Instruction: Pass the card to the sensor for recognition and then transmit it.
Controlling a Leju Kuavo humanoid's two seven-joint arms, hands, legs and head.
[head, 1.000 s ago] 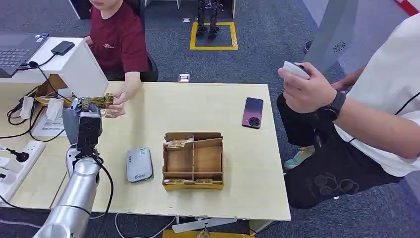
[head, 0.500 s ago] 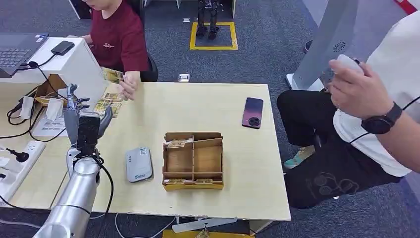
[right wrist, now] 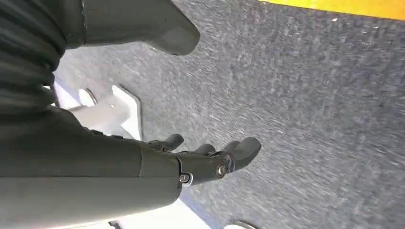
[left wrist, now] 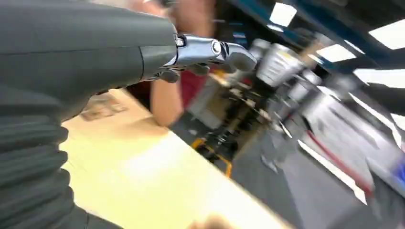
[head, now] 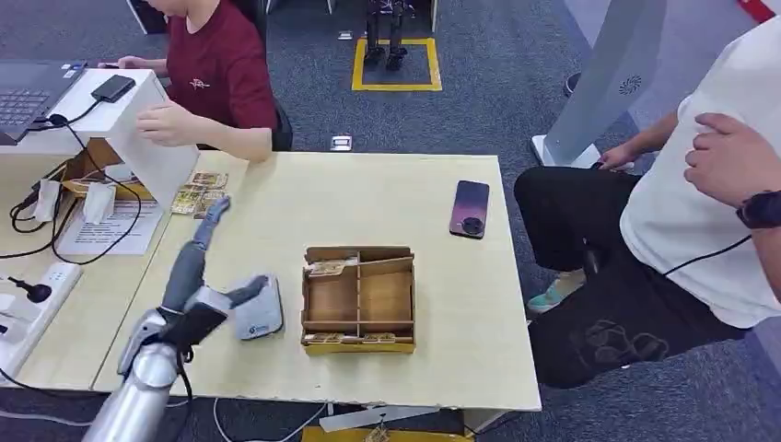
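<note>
Right now your left hand (head: 204,276) is empty, fingers spread above the grey sensor (head: 259,306), so you're between cards: next reach for a card (head: 329,268) in the wooden box (head: 359,299) on the surface (head: 368,193).

We are in an office or demonstration room. Blue-grey carpet (head: 516,83) covers the floor, with a yellow square marking (head: 397,66) taped at the top centre of the frame. A light wooden desk (head: 442,368) fills the middle, and at the upper left a laptop (head: 28,92) sits on a white stand (head: 152,138), with cables and a power strip (head: 28,304) below it at the left edge. Two people sit at the desk, one at the top, one at the right. A white pillar-like kiosk (head: 608,74) stands upper right.
</note>
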